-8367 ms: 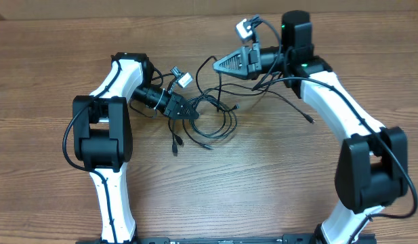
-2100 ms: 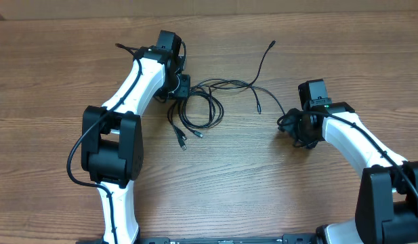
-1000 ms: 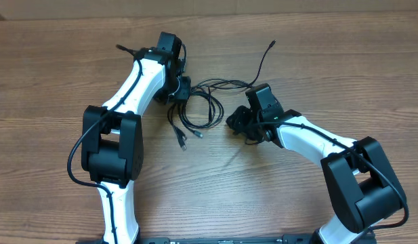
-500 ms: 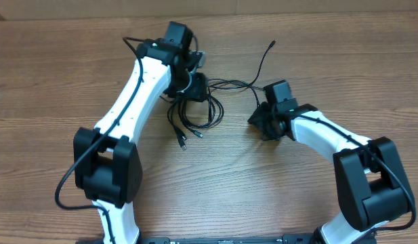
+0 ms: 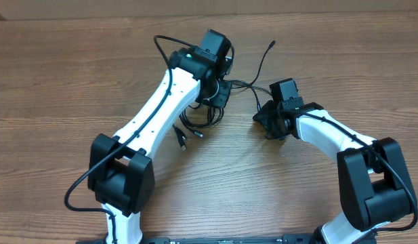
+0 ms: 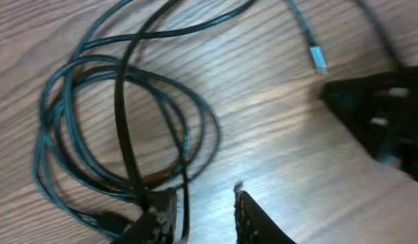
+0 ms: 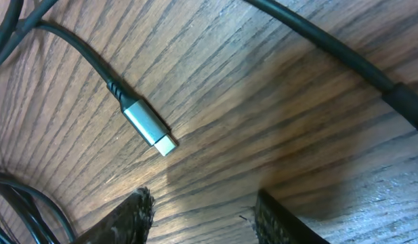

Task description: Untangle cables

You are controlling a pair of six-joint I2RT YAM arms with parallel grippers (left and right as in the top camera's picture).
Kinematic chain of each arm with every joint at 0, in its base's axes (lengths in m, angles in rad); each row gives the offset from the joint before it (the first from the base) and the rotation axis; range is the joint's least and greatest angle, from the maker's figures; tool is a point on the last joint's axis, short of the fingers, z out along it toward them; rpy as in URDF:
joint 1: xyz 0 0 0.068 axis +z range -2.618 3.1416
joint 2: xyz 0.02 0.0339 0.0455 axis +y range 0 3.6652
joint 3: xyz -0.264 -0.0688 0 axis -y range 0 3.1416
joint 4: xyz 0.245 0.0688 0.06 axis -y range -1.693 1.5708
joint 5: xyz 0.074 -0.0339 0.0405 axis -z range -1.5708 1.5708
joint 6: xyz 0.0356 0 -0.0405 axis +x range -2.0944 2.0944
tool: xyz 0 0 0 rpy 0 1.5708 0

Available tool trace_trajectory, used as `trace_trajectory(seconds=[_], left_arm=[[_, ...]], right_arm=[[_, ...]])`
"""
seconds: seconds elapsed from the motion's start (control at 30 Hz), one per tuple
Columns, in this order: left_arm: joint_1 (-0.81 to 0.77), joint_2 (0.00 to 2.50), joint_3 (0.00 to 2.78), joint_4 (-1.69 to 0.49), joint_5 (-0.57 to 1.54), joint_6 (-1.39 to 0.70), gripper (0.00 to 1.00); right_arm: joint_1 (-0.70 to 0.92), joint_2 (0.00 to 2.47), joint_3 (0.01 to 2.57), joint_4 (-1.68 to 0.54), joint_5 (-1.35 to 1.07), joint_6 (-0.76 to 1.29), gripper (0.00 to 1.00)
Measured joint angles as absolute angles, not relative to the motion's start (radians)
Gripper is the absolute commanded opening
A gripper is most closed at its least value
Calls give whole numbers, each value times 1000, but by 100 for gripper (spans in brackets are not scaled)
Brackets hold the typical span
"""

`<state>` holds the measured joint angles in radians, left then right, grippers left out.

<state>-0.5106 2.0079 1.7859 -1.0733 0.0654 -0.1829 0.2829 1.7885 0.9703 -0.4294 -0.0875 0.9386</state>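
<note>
Thin black cables lie in a loose coil [image 5: 210, 119] at the table's middle, partly under my left arm. In the left wrist view the coil [image 6: 120, 122] fills the left half. My left gripper [image 5: 219, 91] hovers at the coil's right edge. Its jaws [image 6: 205, 207] stand apart, one strand running between them close to the left finger. One cable [image 5: 263, 62] trails off to the upper right. A silver plug [image 7: 151, 130] on a black cord lies just ahead of my right gripper [image 7: 205, 213], which is open over bare wood. From overhead the right gripper [image 5: 264, 120] sits right of the coil.
Two loose plug ends [image 5: 183, 140] lie on the wood below the coil. A thicker black cord [image 7: 330, 54] crosses the upper right of the right wrist view. The right gripper's dark body [image 6: 385, 115] shows at the right of the left wrist view.
My left arm has swung right, bringing its gripper from the coil's left side to its upper right. The right gripper has shifted right, away from the coil.
</note>
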Motion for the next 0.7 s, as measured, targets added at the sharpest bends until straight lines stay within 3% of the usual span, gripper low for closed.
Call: trace_trajectory(seconds=[0.07, 0.27, 0.3, 0.4, 0.47, 0.53, 0.7], left_arm=[[-509, 2033, 1785, -1074, 19, -184, 5], [-479, 2133, 1777, -1170, -182, -214, 5], [-468, 2141, 1773, -1187, -216, -226, 10], [-419, 2146, 1772, -1221, -291, -263, 40], [-369, 2146, 1772, -1232, -305, -286, 54], [-326, 2146, 1772, -1235, -294, -298, 58], [-250, 2146, 1780, -1244, -191, -279, 57]], right_arm=[[283, 1789, 971, -430, -87, 938, 49], [283, 1789, 973, -432, -86, 938, 50], [283, 1789, 973, -432, -86, 938, 50], [283, 1789, 973, -432, -86, 939, 50], [283, 1789, 973, -432, -86, 939, 50], [283, 1789, 973, -432, -85, 938, 50], [283, 1789, 973, -432, -86, 939, 50]])
